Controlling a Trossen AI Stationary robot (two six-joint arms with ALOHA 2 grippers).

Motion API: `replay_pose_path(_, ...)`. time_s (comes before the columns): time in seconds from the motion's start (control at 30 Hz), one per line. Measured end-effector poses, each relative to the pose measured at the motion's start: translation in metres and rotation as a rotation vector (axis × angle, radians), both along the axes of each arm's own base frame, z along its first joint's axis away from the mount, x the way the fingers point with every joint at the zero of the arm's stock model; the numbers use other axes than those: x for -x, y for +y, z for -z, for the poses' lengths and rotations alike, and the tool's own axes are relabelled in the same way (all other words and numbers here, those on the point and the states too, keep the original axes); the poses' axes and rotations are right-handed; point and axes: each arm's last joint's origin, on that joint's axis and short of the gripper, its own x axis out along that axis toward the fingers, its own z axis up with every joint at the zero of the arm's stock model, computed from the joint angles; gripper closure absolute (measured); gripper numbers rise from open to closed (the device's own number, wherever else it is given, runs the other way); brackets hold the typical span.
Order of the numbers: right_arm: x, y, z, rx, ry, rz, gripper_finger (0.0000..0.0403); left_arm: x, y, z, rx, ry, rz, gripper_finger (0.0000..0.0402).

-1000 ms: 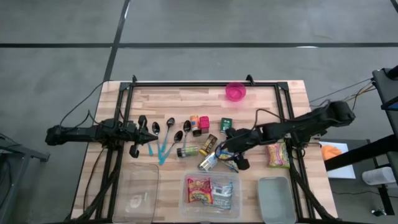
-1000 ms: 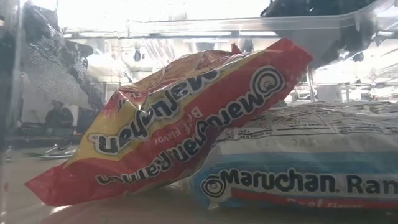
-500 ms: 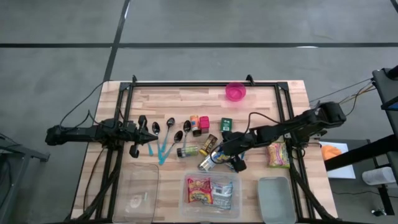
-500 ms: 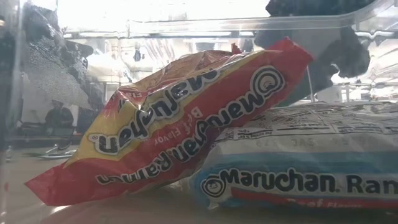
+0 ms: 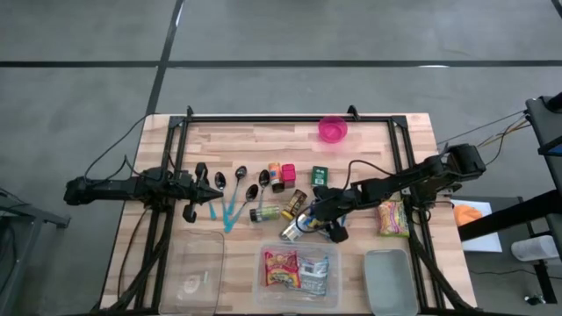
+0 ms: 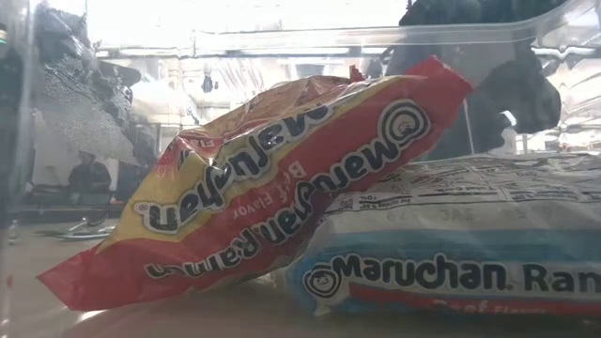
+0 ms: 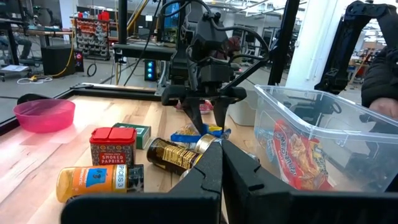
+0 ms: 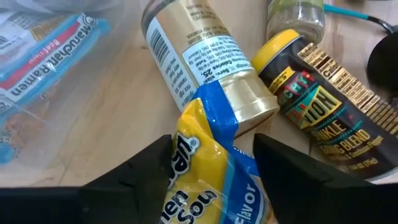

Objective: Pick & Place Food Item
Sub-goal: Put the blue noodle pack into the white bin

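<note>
A yellow-and-blue soup packet lies on the wooden table beside a gold-capped jar and a dark can. My right gripper slants down over it from the table's right, open, one finger on each side of the packet; the high view shows this gripper near the table's middle. My left gripper waits shut and level at the table's left, by the spoons. A clear bin at the near edge holds a red ramen packet resting on a blue one. My right gripper's fingers flank the packet's upper end, coming slantwise from above and from the table's right. The packet lies flat on the table. I cannot tell whether the fingers touch it.
Spice tins, an orange jar and a green box crowd the table's middle. A pink bowl stands at the far edge. A snack bag lies right, a grey tub near right, a clear lid near left.
My right gripper has come down onto the spot of the yellow-and-blue packet, drifting slightly toward the table's left. In the low view its dark shape has sunk lower behind the bin. The packet has not moved.
</note>
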Motion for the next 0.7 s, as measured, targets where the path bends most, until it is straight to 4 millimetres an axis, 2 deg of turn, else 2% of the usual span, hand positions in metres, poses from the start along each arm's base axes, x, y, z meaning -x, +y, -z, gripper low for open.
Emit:
replay_pose_path(0.43, 0.0013, 0.0003, 0.0007, -0.026, 0.024, 0.013, 0.0382, 0.0, 0.0, 0.0001, 0.0, 0.0, 0.0, 0.0401)
replay_pose_path(0.7, 0.0021, 0.0006, -0.0034, -0.042, 0.013, 0.005, 0.039, 0.0, 0.0, 0.0, 0.0, 0.0, 0.0, 0.0401)
